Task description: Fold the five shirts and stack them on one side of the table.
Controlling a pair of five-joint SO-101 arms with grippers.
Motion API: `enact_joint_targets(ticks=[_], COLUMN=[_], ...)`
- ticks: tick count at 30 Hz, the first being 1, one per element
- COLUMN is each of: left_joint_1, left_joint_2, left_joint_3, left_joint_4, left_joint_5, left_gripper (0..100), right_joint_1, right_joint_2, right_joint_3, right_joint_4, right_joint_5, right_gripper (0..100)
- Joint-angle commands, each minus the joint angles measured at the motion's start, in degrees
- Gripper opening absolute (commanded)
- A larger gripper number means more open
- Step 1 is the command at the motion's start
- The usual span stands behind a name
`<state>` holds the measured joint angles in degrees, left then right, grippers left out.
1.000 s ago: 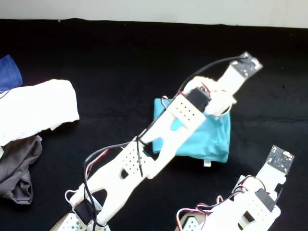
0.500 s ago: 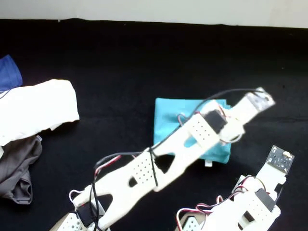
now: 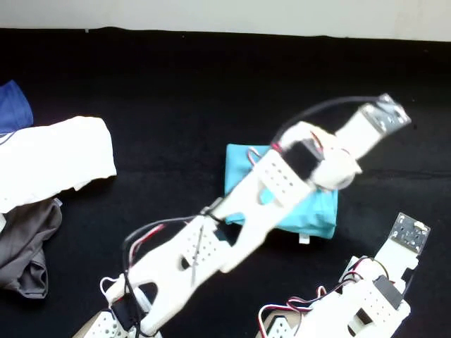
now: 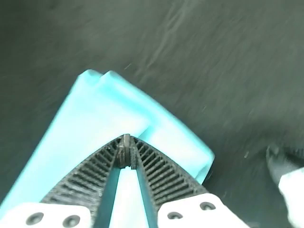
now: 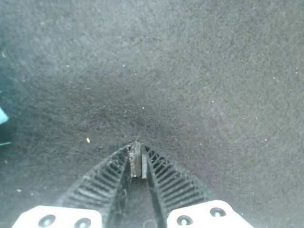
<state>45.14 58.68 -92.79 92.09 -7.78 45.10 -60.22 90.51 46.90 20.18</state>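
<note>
Reading high view: your left arm (image 3: 268, 190) stretches over folded turquoise shirt (image 3: 313, 211), mid-table; white shirt (image 3: 56, 158) and grey shirt (image 3: 28, 239) heaped at table edge.
Left wrist view: left gripper (image 4: 126, 152) pinched closed, empty, above turquoise shirt.
Right wrist view: right gripper (image 5: 137, 159) closed, empty, over black table (image 5: 213, 71).
Likely step: turquoise fold finished. Next, open pincer, fetch white shirt.

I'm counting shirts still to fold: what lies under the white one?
A grey shirt sticks out from under the white shirt at its near edge; a blue shirt peeks out at its far edge. Anything else beneath is covered.
</note>
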Motion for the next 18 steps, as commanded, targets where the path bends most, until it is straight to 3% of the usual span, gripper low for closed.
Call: enact_joint_targets(ticks=[1, 9, 13, 18], left_joint_1=[-4.35, -17.36, -22.46, -30.90], left_joint_2=[-9.10, -25.71, -39.60, -58.33], left_joint_3=[-2.07, 5.49, 23.52, 54.81], left_joint_4=[10.55, 10.73, 10.73, 10.37], left_joint_5=[-6.15, -6.77, -6.77, -7.21], left_gripper=[2, 2, 2, 2], right_joint_1=[-1.10, -1.10, -1.10, -1.10], right_joint_2=[-0.04, -0.04, -0.04, -0.04], right_joint_3=[1.89, 1.89, 1.89, 1.89], right_joint_4=[-1.19, -1.19, -1.19, -1.19], right_joint_5=[0.18, 0.35, 0.35, 0.35], right_gripper=[0.7, 0.7, 0.7, 0.7])
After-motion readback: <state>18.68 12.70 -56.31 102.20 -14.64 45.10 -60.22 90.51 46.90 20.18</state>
